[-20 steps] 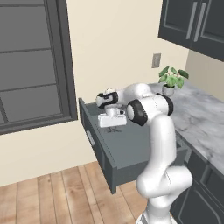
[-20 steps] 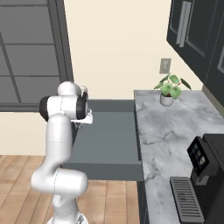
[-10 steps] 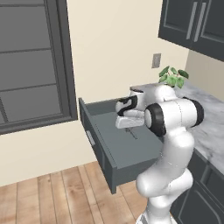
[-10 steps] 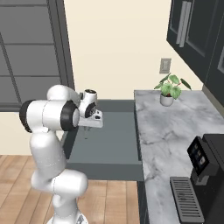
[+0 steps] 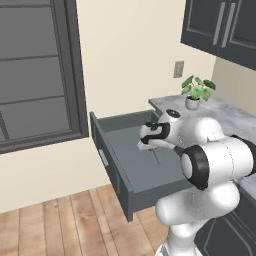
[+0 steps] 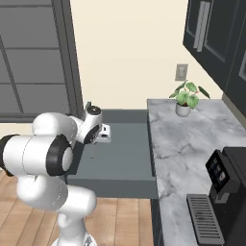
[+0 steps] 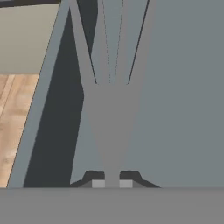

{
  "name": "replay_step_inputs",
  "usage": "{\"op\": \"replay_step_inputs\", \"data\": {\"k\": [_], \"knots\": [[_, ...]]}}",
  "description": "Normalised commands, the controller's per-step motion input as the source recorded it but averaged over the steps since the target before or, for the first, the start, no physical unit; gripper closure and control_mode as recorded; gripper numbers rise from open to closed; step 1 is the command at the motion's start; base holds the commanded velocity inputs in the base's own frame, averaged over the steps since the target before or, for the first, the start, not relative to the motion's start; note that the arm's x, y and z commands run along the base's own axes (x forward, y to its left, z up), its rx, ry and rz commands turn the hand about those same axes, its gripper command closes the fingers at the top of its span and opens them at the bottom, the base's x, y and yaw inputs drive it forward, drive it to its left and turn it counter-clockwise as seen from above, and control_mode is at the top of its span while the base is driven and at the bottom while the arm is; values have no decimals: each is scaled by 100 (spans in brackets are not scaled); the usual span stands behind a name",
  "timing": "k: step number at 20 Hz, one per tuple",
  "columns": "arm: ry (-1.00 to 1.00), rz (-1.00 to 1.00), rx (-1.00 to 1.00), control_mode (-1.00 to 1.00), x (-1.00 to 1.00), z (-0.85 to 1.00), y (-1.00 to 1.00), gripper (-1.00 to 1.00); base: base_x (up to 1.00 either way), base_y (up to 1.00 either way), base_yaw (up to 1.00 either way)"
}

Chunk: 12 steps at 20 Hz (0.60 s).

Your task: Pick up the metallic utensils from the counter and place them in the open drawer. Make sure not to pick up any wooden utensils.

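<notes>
Kitchen's open drawer sits under pincer clamping unlabelled fork.

A: What colours do you see on the open drawer?
B: You have a dark blue-grey box with a paler grey floor, and a small silver handle on its front.
A: And the fork?
B: You see plain flat grey, close to the drawer's own tone, dangling from the gripper, whose tips are dark with light grey pads.
A: The table?
B: White-grey marble with darker grey veins. On it you have a green-leaved plant in a white pot and a black coffee machine.
A: The surroundings?
B: Cream wall, orange-brown plank floor, dark charcoal cabinets.
</notes>
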Motion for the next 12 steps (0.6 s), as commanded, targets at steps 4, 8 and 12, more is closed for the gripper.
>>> {"op": "replay_step_inputs", "data": {"k": [4, 8, 12], "knots": [[-2, 0, -1, -100, 24, -23, -17, 100, 0, 0, 0], [0, 0, 0, -100, 57, -39, -19, 100, 0, 0, 0], [0, 0, 0, -100, 30, -52, -14, 100, 0, 0, 0]]}}
